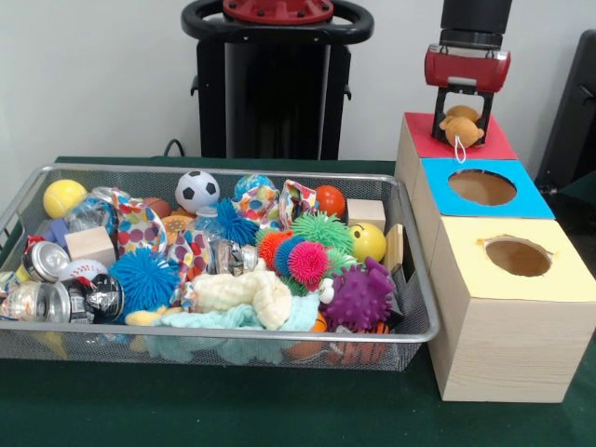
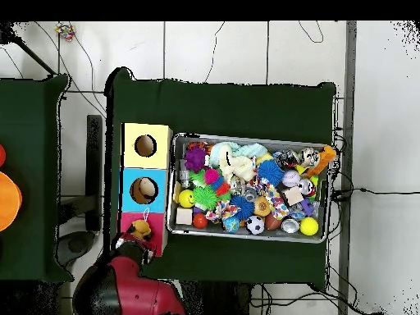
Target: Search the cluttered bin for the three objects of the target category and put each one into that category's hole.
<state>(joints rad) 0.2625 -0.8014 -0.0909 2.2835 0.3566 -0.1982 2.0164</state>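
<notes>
My gripper (image 1: 461, 140) hangs over the red-topped box (image 1: 498, 144), shut on a lumpy orange-tan toy (image 1: 463, 128) with a white loop dangling from it. The toy sits just above the red top, and it hides that box's hole. From above, the gripper (image 2: 136, 236) and the toy (image 2: 141, 227) appear over the same red box (image 2: 130, 220). The blue-topped box (image 1: 526, 200) and the yellow-topped box (image 1: 568, 279) each show an open round hole. The wire bin (image 1: 279, 335) is full of mixed toys.
In the bin lie a soccer ball (image 1: 196, 190), a yellow ball (image 1: 63, 197), a purple spiky toy (image 1: 358, 296), a blue spiky ball (image 1: 144, 277), tin cans (image 1: 42, 263) and wooden blocks (image 1: 90, 244). The three boxes stand in a row tight against the bin's right side.
</notes>
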